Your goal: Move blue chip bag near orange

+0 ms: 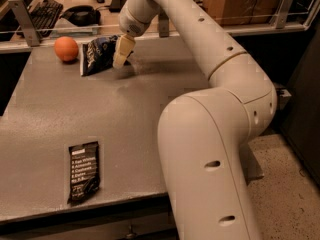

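The blue chip bag (96,55), dark navy foil with white lettering, stands tilted on the grey table (150,109) at the far left. The orange (66,49) sits just left of it, a small gap between them. My gripper (122,52) reaches down from the long white arm and sits against the bag's right edge, touching it. The part of the bag behind the gripper is hidden.
A flat black bar wrapper (83,172) with white text lies near the table's front left edge. My large white arm (210,134) covers the right side of the table. A rail with posts (20,14) runs behind the table, with a keyboard (42,10) beyond.
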{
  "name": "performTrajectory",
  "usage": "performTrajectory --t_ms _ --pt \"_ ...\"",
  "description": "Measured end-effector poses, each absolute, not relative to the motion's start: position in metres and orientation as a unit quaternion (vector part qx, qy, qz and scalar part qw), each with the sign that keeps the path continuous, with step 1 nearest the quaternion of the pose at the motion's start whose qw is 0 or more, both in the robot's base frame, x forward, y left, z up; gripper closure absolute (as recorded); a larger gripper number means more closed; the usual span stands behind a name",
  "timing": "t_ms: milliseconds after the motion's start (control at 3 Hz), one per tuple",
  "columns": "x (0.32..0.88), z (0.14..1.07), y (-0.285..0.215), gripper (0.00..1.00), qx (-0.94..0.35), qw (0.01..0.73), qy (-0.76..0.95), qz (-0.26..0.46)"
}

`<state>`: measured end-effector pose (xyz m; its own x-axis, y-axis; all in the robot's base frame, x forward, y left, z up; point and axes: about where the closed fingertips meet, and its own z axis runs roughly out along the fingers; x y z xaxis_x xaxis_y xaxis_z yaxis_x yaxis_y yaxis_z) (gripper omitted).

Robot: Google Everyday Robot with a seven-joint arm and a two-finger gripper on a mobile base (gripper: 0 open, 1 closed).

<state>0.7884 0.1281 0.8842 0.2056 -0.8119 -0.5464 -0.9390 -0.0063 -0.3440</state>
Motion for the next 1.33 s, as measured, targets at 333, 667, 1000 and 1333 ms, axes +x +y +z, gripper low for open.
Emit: performTrajectory --t_ms 333,667,1000,1333 --pt "0.788 0.906 0.072 0.00 -0.677 0.348 0.644 0.073" --pt "0.770 0.940 0.007 0.00 -0.641 0.383 0.663 0.057" --pt "0.730 0.972 -0.045 0.00 -0.601 0.436 0.666 0.077" --pt "0.721 0.969 -0.089 0.00 -0.577 0.440 0.685 0.073"
